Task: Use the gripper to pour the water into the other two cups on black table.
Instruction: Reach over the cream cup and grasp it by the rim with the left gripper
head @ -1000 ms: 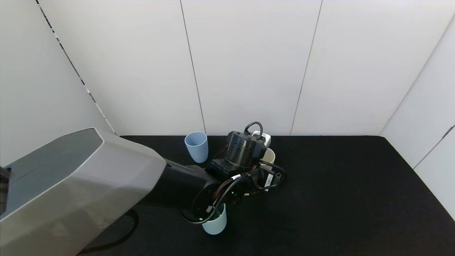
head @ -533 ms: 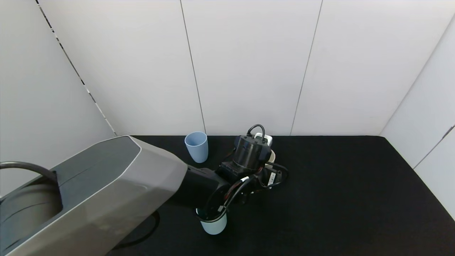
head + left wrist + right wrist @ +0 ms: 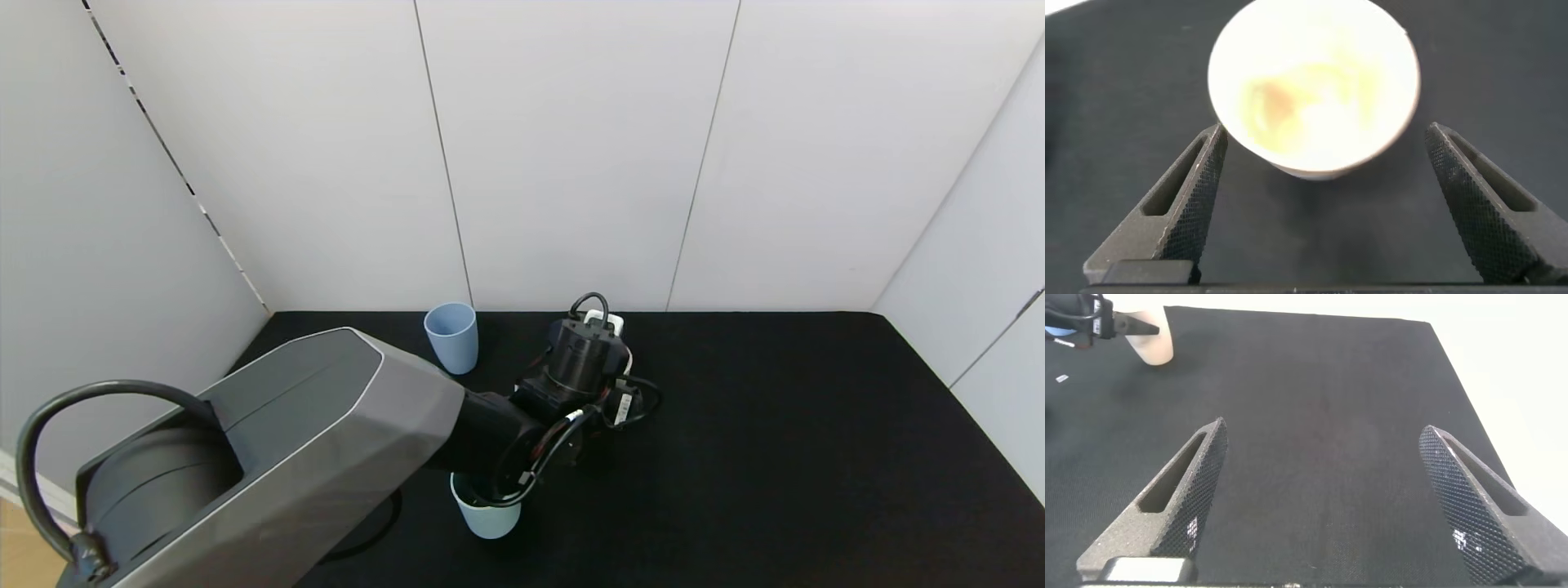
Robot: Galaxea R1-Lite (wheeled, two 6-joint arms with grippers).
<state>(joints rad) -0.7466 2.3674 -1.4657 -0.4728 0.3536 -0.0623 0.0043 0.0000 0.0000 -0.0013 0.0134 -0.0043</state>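
Beige cup (image 3: 1314, 86) sits between my left pincer's (image 3: 1339, 204) wide-open fingers, not yet gripped, on the black worktop (image 3: 775, 425). Next I close on it and lift. Blue tumbler (image 3: 451, 336) and teal mug (image 3: 487, 510) wait nearby. Right pincer (image 3: 1327, 502) hangs open, empty.

The black table (image 3: 775, 457) carries a blue tumbler (image 3: 451, 336), teal mug (image 3: 488, 516) and beige cup (image 3: 1313, 86).

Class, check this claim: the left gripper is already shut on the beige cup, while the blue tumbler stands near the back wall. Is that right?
Not quite. In the left wrist view the left gripper is open, its fingers spread either side of the beige cup without closing on it. The blue tumbler does stand near the back wall, as the head view shows.
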